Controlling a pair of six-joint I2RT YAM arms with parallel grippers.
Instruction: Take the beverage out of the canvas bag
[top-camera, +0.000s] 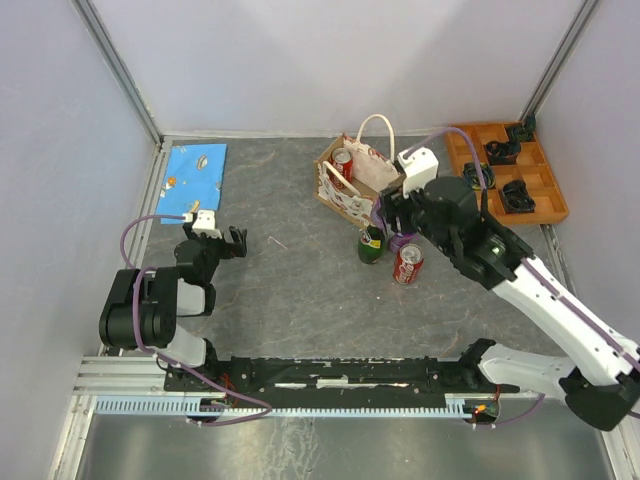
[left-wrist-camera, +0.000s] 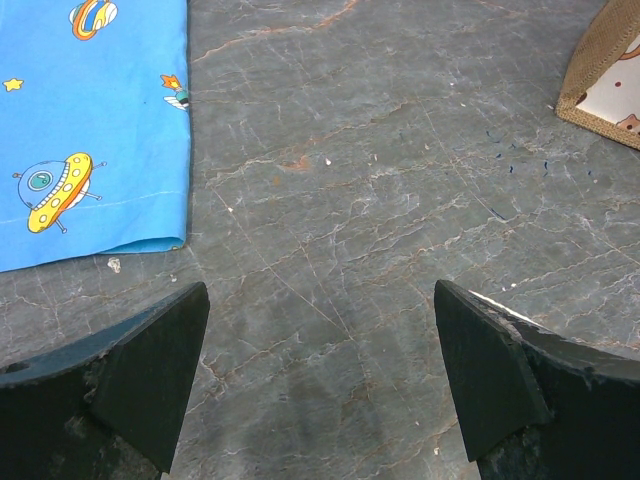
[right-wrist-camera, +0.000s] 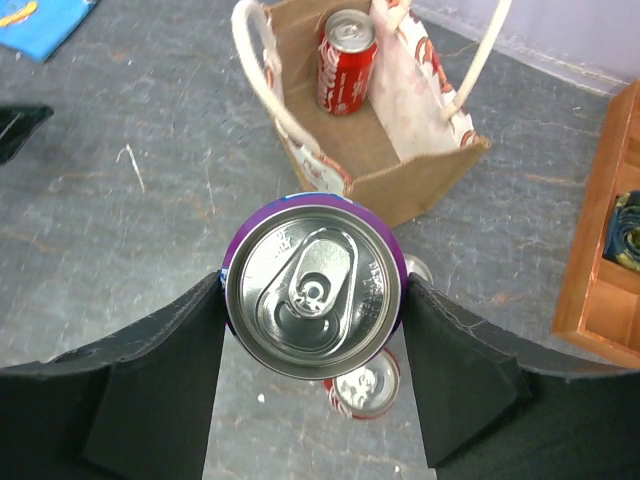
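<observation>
The canvas bag (top-camera: 352, 180) stands open at the back centre with a red can (top-camera: 342, 164) inside it. In the right wrist view the bag (right-wrist-camera: 425, 165) and that red can (right-wrist-camera: 347, 62) lie just beyond my fingers. My right gripper (right-wrist-camera: 312, 300) is shut on a purple beverage can (right-wrist-camera: 312, 298), seen top-on, just in front of the bag. In the top view this gripper (top-camera: 398, 230) and the purple can (top-camera: 403, 241) sit in front of the bag. My left gripper (left-wrist-camera: 320, 300) is open and empty over bare table, far left of the bag (left-wrist-camera: 612, 85).
A second red can (top-camera: 408, 264) stands on the table by the purple one, also in the right wrist view (right-wrist-camera: 365, 385). A green can (top-camera: 371, 246) stands to its left. An orange compartment tray (top-camera: 548, 178) is at the back right. A blue cloth (top-camera: 193, 178) lies at the back left.
</observation>
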